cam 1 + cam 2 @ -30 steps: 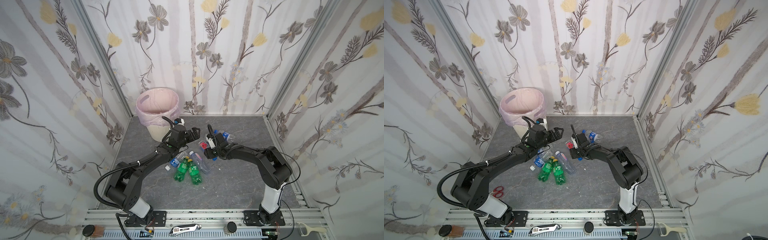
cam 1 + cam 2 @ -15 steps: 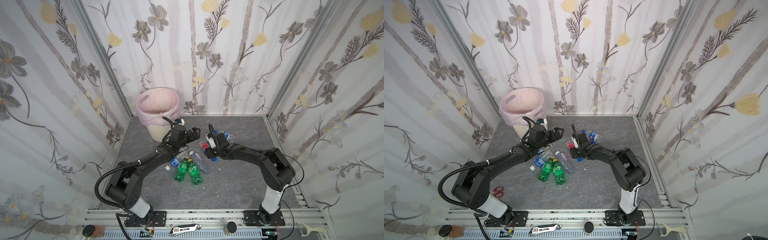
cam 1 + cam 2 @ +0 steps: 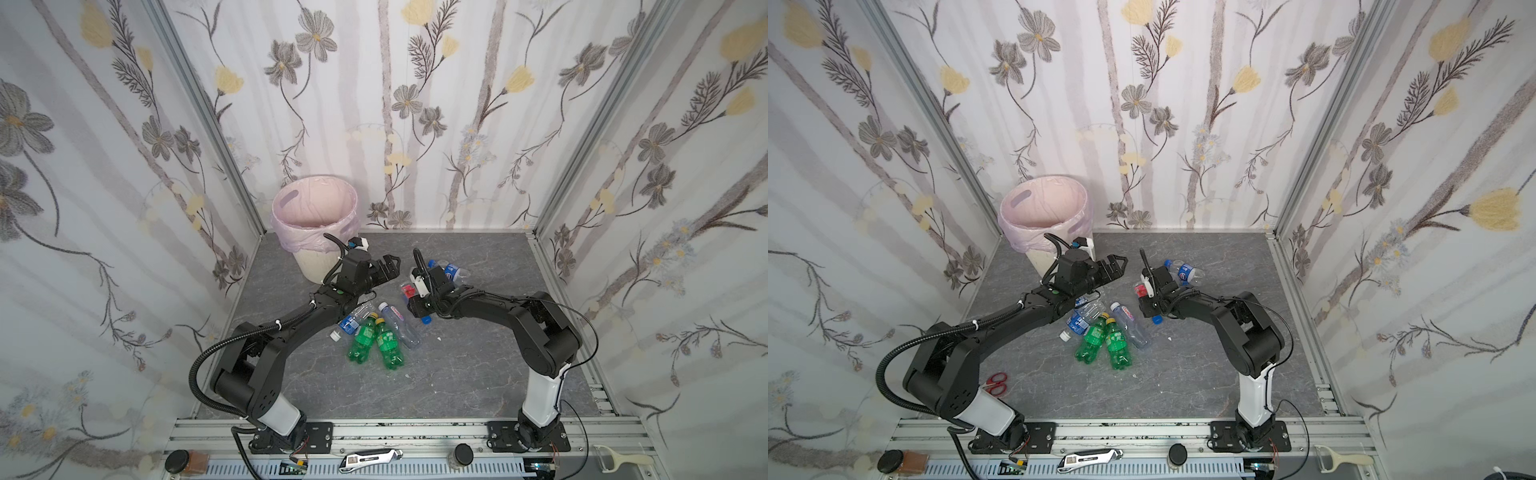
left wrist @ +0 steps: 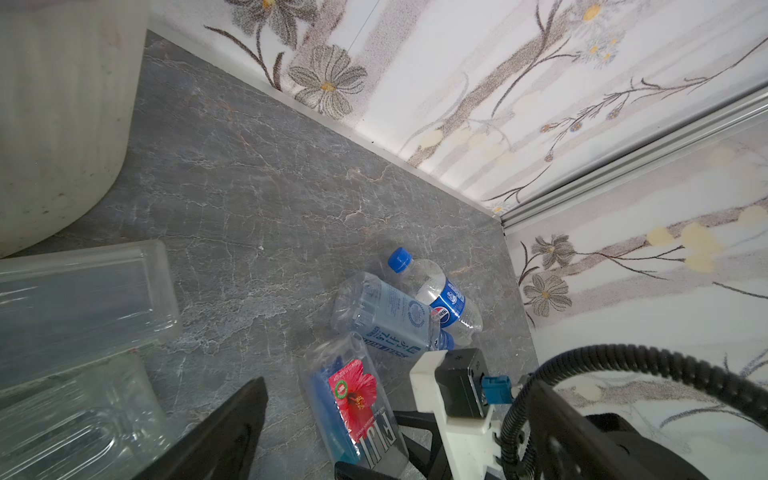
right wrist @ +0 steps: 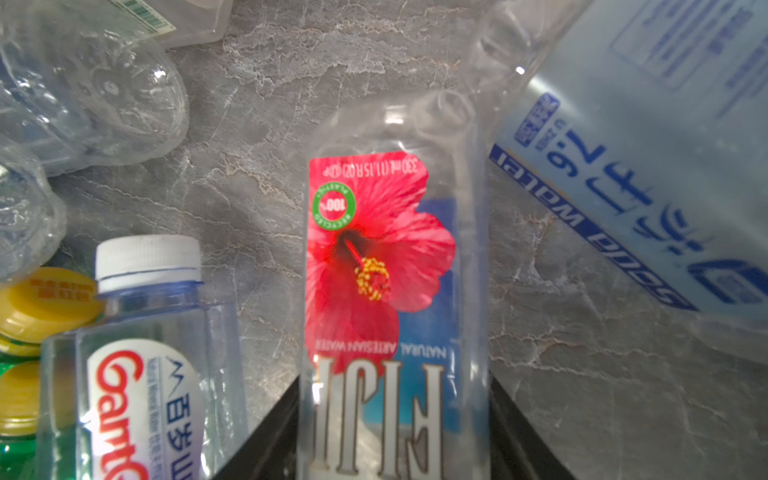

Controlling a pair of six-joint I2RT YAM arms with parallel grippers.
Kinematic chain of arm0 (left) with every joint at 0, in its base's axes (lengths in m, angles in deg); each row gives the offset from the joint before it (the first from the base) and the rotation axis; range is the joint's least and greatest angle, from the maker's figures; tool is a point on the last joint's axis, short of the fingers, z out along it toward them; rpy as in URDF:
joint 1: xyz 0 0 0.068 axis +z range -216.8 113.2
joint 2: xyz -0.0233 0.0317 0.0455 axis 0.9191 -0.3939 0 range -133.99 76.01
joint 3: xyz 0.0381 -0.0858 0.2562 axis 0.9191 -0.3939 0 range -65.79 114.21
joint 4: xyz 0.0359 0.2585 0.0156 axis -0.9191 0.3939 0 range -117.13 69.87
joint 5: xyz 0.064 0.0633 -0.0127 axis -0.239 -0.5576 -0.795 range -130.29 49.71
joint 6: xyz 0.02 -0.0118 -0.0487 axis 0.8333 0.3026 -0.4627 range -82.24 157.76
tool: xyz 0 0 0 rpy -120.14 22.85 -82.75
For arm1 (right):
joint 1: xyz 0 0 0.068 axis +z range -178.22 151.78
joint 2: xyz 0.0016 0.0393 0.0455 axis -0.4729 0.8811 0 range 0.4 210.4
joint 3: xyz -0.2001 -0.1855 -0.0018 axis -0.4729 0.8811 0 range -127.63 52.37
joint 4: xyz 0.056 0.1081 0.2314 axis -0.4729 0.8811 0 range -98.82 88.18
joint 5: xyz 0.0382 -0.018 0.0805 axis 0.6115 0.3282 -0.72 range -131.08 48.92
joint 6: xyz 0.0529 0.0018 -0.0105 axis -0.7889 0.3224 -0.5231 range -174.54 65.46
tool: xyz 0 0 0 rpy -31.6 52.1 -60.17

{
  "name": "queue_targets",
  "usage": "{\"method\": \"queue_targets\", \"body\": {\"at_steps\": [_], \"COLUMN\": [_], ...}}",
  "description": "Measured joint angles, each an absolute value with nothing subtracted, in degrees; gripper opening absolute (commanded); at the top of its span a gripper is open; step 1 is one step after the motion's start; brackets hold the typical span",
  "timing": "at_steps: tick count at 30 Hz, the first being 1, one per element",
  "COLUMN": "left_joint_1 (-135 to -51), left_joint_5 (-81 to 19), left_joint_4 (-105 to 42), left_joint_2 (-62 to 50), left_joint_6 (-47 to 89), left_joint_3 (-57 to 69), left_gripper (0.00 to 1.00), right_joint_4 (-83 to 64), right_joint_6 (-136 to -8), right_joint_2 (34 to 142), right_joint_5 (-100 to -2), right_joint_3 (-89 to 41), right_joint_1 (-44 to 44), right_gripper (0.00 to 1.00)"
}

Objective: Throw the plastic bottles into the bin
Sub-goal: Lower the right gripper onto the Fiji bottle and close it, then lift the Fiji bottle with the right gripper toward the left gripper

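Note:
A clear Fiji bottle (image 5: 390,270) with a red flower label lies on the grey floor, also in both top views (image 3: 408,289) (image 3: 1139,289). My right gripper (image 5: 392,382) (image 3: 415,306) is shut on it, a black finger pressed to each side. My left gripper (image 3: 384,266) (image 3: 1115,264) hangs open and empty above the floor, between the pink-lined bin (image 3: 316,226) (image 3: 1044,220) and that bottle. Two green bottles (image 3: 365,338) (image 3: 388,343), a white-capped clear bottle (image 3: 399,326) and a blue-labelled bottle (image 3: 349,326) lie under the left arm. Another blue-labelled bottle (image 3: 451,272) (image 4: 440,299) lies behind the right gripper.
A large pale-blue clear bottle (image 4: 386,311) (image 5: 665,145) lies right beside the Fiji bottle. Red scissors (image 3: 995,384) lie by the left arm's base. A folding knife (image 3: 370,457) and a peeler (image 3: 619,459) rest on the front rail. Papered walls close three sides.
The right gripper's jaws have narrowed onto the Fiji bottle, and that arm has settled lower over it. The left arm has barely moved.

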State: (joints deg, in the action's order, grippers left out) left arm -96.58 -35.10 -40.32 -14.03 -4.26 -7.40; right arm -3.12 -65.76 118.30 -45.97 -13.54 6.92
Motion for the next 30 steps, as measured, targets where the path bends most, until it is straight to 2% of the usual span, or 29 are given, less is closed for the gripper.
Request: {"method": "queue_targets", "body": {"at_steps": [21,30], "left_joint_1": [-96.8,-99.2], "left_joint_5": [-28.6,-24.6], "left_joint_4": [-40.3,-40.6], "left_joint_2": [-19.3,-21.7], "left_joint_6": [-7.3,-7.5], "left_joint_3": [-5.3,-4.4], "left_gripper": [0.91,0.87], "right_joint_4": [-15.1,-19.8], "right_joint_6": [-65.3,-65.3], "right_joint_2": [100.9,98.0], "right_joint_5": [-48.9,-50.2], "right_joint_3": [-0.8,1.7], "right_joint_1": [7.0,7.0], "right_gripper": [0.53,0.53]}}
